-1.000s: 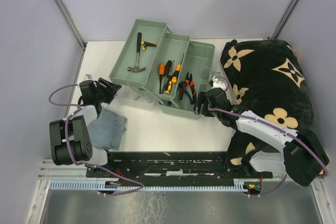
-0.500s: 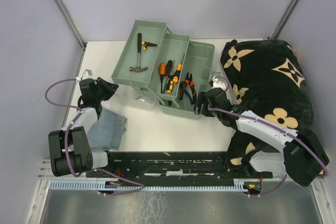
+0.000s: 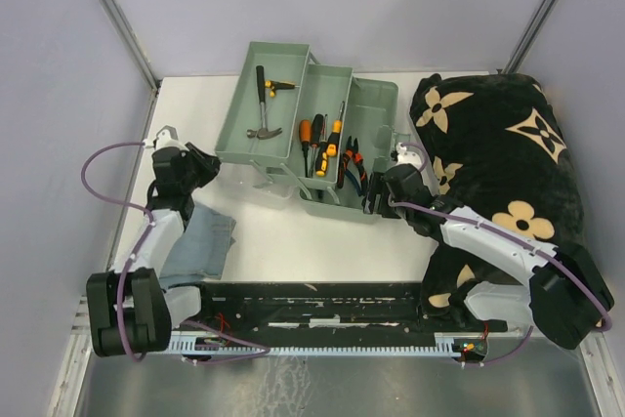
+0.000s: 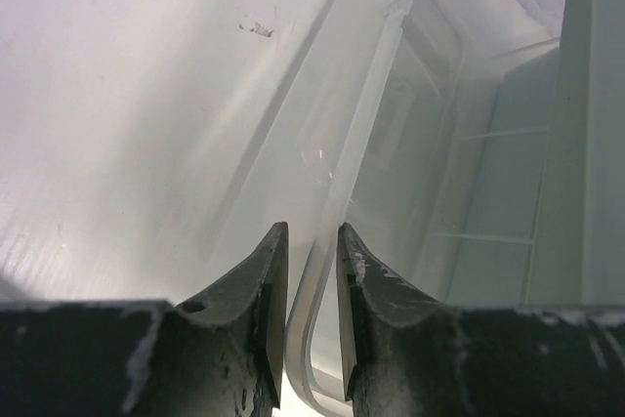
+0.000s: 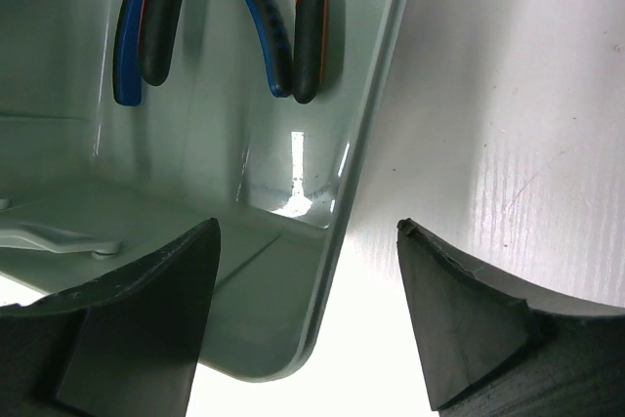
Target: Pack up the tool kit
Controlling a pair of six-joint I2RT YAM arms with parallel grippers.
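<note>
The left tool [image 4: 310, 241] has just been narrowed onto the translucent lid [image 4: 391, 134] rim, and the fold-out tray [image 3: 244, 104] is drawn slightly inward. The toolbox [image 3: 376, 109], loaded, sits mid-bench [image 3: 312, 241], its near wall straddled by the wide right tool [image 5: 308, 310]. Closing seems begun.

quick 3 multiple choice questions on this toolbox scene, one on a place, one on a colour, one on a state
1. Where is the hammer?
A) on the cloth
B) in the leftmost tray of the toolbox
C) on the bare table
2. What colour are the flower marks on the blanket?
A) red
B) green
C) beige
3. The right gripper is:
A) open
B) shut on pliers
C) shut on a screwdriver

1 B: the hammer lies in that tray.
2 C: the marks are beige on black.
3 A: its fingers stand wide apart, either side of the toolbox wall.
</note>
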